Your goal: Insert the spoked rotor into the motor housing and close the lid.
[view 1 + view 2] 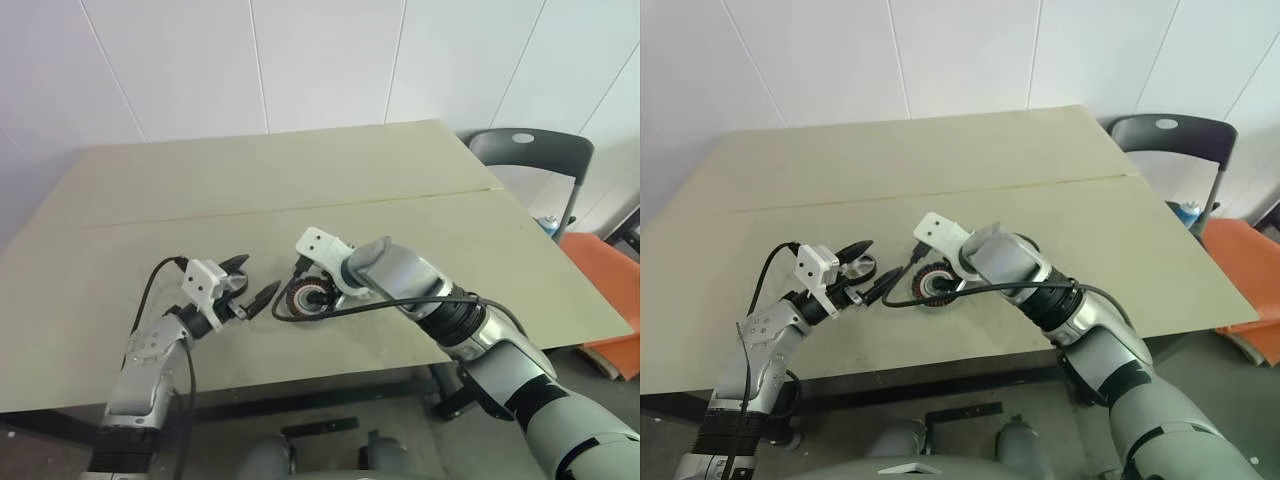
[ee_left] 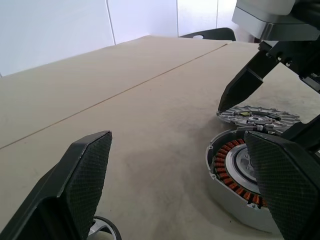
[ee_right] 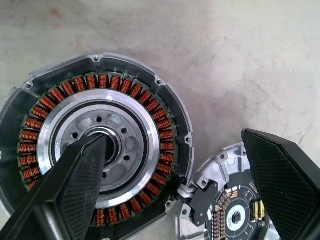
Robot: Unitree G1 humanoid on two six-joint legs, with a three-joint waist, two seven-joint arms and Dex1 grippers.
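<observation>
The motor housing (image 3: 107,150) lies open on the table, with a copper-red ring of windings around a pale centre. Its grey lid (image 3: 235,215), which carries a circuit board, lies flat beside it, touching its rim. My right gripper (image 1: 318,290) hangs open just above the housing, pointing down, one finger (image 3: 75,185) over the centre and the other over the lid. My left gripper (image 1: 255,278) is open and level a short way to the left, facing the housing (image 2: 235,175). A small dark-rimmed round part (image 2: 104,227) lies under it; I cannot tell whether it is the spoked rotor.
The beige table (image 1: 250,180) has a seam running across it, and its front edge is close in front of the housing. A black cable (image 1: 300,315) loops from my right wrist back along the arm. A grey chair (image 1: 530,150) and an orange object (image 1: 600,260) stand off the right side.
</observation>
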